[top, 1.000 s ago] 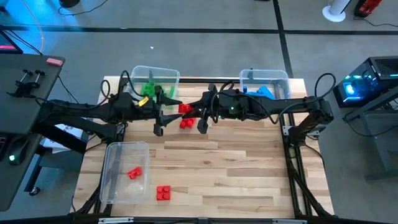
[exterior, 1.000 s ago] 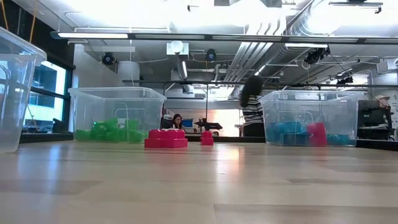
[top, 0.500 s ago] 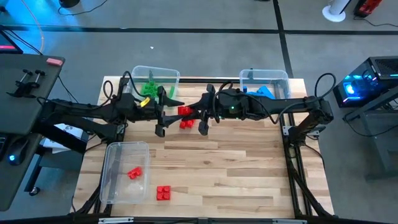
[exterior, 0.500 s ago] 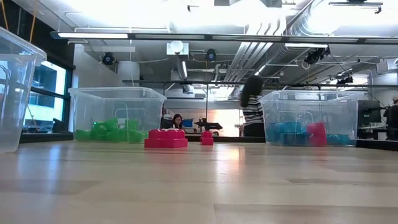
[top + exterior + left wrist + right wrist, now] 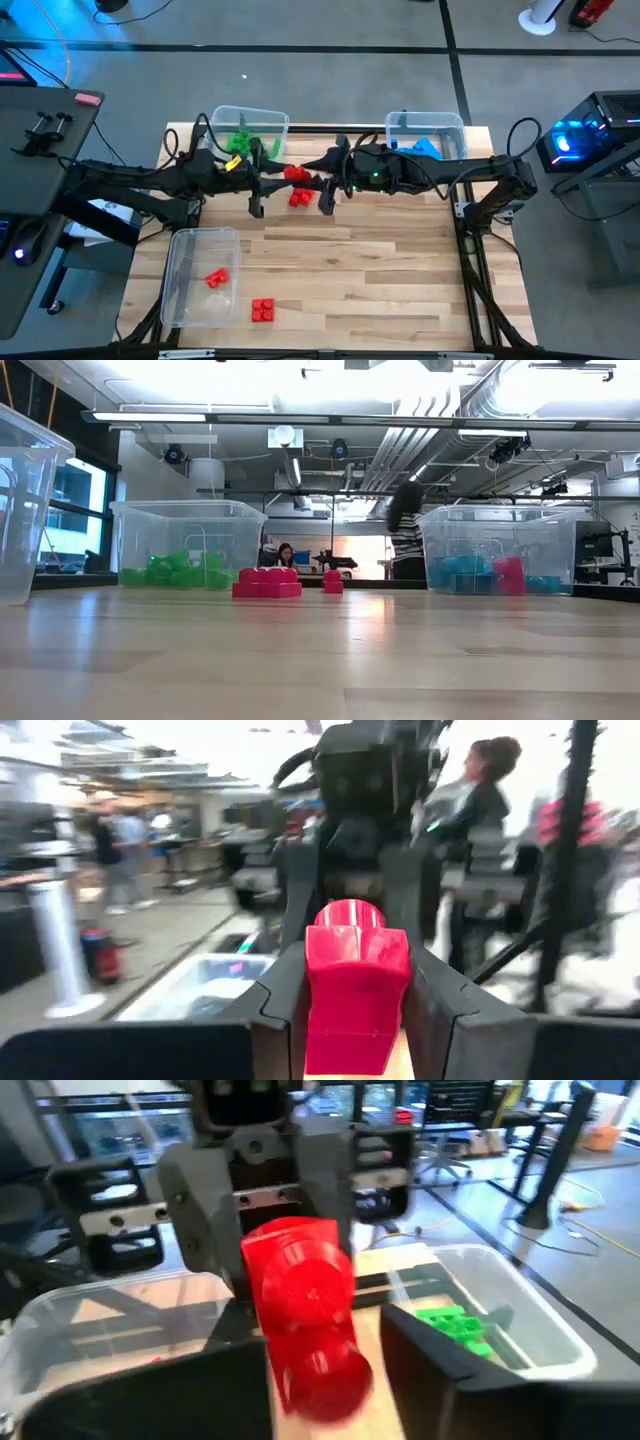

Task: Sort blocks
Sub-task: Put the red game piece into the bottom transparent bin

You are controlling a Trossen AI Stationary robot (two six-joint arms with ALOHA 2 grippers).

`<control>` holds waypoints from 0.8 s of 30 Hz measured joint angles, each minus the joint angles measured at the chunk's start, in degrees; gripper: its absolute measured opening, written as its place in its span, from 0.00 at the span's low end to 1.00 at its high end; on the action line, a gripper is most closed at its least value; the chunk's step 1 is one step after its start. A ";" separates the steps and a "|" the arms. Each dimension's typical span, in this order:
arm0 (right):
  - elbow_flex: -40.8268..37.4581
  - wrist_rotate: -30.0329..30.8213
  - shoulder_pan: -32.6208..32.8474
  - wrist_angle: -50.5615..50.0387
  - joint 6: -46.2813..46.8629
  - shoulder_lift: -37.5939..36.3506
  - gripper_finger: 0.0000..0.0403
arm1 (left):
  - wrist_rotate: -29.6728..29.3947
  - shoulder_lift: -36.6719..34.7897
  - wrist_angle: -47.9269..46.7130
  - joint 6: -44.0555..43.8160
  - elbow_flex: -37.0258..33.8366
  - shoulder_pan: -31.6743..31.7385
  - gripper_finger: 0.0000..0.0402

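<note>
A red block hangs in the air above the table's far middle, between my two grippers, which face each other. My left gripper comes from the table's left and is shut on it. My right gripper comes from the right and is open, a finger on each side of the block, with a gap showing beside one finger. Below them another red block rests on the table. In the low view two pink-red blocks sit on the wood, and no gripper shows there. My left gripper pinches the red block's two opposite sides between its two fingers. The fingers lie about level and come from the table's left. The block is lifted clear of the table.
A clear bin with green blocks stands at the far left and one with blue blocks at the far right. A third clear bin at the near left holds a red block. Another red block lies beside it on the wood.
Both arms have stayed in place above the far middle. My left gripper has shut on the red block, and my right gripper, which held it before, has opened. The block has stayed lifted between them.
</note>
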 joint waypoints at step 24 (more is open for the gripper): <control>0.01 5.33 -7.18 -28.55 7.51 -1.90 0.50 | 15.25 -18.68 -59.52 -78.43 0.02 -27.67 0.22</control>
